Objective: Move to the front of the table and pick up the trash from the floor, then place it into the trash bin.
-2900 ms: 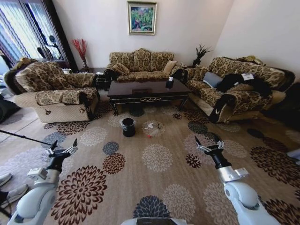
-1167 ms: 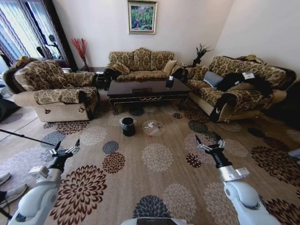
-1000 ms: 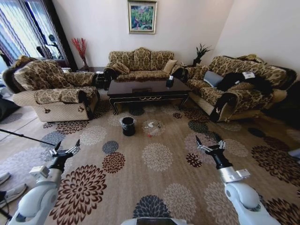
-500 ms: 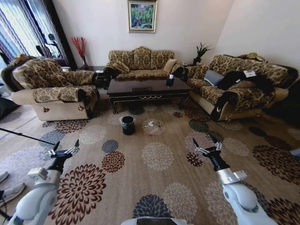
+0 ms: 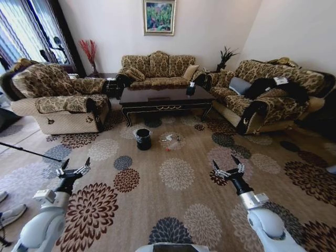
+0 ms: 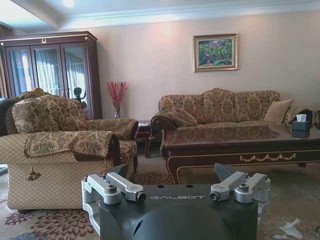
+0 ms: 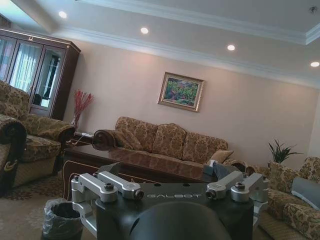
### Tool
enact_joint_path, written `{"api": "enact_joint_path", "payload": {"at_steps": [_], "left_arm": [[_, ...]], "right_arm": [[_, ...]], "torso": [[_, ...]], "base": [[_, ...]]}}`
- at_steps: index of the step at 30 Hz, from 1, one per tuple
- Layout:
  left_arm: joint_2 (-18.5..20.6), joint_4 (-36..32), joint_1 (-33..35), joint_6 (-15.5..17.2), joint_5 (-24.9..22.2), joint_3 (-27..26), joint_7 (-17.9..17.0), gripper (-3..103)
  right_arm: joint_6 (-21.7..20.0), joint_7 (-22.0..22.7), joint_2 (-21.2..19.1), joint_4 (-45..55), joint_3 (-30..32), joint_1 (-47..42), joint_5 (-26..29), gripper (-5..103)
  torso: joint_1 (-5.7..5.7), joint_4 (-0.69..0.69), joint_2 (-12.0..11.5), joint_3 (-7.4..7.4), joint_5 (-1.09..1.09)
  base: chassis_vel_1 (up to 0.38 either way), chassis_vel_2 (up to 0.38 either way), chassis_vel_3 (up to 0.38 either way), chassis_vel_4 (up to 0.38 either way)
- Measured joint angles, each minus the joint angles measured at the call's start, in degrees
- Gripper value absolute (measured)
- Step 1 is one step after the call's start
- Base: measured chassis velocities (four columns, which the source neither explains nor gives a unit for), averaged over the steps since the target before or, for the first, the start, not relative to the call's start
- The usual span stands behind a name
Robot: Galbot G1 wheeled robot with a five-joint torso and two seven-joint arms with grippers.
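Glossy dark wood low counter stands at twelve o'clock, far ahead. Crumpled white paper trash lies on the patterned carpet before it, round black lined bin just beside at nine o'clock. Left claw and right claw hover wide open, empty, well short. Risk: driving over the scraps.

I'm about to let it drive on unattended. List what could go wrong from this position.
1. The trash bin stands right beside the trash on the carpet, so the base may well nudge or tip it on approach.
2. The white scraps lie on a pale flower of the patterned carpet, so some could be overlooked.
3. The left gripper and right gripper are held forward, open, and the table is just past the scraps; overshooting could strike its front apron.
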Motion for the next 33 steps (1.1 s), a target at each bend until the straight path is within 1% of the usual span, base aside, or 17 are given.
{"api": "enact_joint_path", "payload": {"at_steps": [5,6,10,12,15,17,20,22,33], "left_arm": [[-0.3,0.0,-0.2,0.0,0.0,0.0,0.0,98],[-0.3,0.0,-0.2,0.0,0.0,0.0,0.0,98],[-0.4,0.2,-0.3,-0.1,0.0,0.0,0.0,98],[-0.4,0.2,-0.2,-0.1,0.0,0.0,0.0,98],[-0.4,0.2,-0.3,-0.1,0.1,0.2,0.0,98],[-0.4,0.2,-0.3,-0.1,0.2,0.2,0.0,98],[-0.4,0.2,-0.4,0.0,0.2,0.2,-0.1,98],[-0.4,0.2,-0.4,0.0,0.3,0.2,-0.2,98],[-0.5,0.1,0.0,0.2,0.5,0.0,-0.3,98]], "right_arm": [[0.3,-1.0,0.0,-0.3,-0.6,0.5,0.7,100],[0.3,-1.0,0.0,-0.3,-0.6,0.5,0.7,100],[0.7,-1.3,0.5,-0.5,-0.8,0.3,0.5,100],[0.8,-1.3,0.5,-0.5,-0.8,0.3,0.5,100],[0.9,-1.5,0.7,-0.6,-0.6,0.2,0.5,100],[1.0,-1.6,0.7,-0.6,-0.6,0.1,0.5,100],[1.2,-2.0,0.9,-0.6,-0.5,0.0,0.5,100],[1.3,-2.1,1.0,-0.6,-0.5,0.0,0.5,100],[1.6,-2.3,2.6,-0.7,-0.7,0.0,0.5,100]], "torso": [[-0.71,-0.01,-1.6,-0.85,0.0],[-0.71,-0.01,-1.6,-0.85,0.0],[-1.3,0.0,-3.0,-1.67,0.0],[-1.39,-0.01,-3.2,-1.77,0.0],[-1.86,0.0,-4.2,-2.37,0.0],[-1.95,0.0,-4.4,-2.49,0.0],[-2.41,-0.01,-5.6,-3.14,0.0],[-2.52,0.0,-5.8,-3.29,0.0],[-3.83,0.0,-8.9,-5.06,0.0]], "base": [[0.0,0.0,0.0,0.0],[0.0,0.0,0.0,0.0],[0.0,0.0,0.0,0.0],[0.0,0.0,0.0,0.0],[0.0,0.0,0.0,0.0],[0.0,0.0,0.0,0.0],[0.0,0.0,0.0,0.0],[0.0,0.0,0.0,0.0],[0.0,0.0,0.0,0.0]]}}
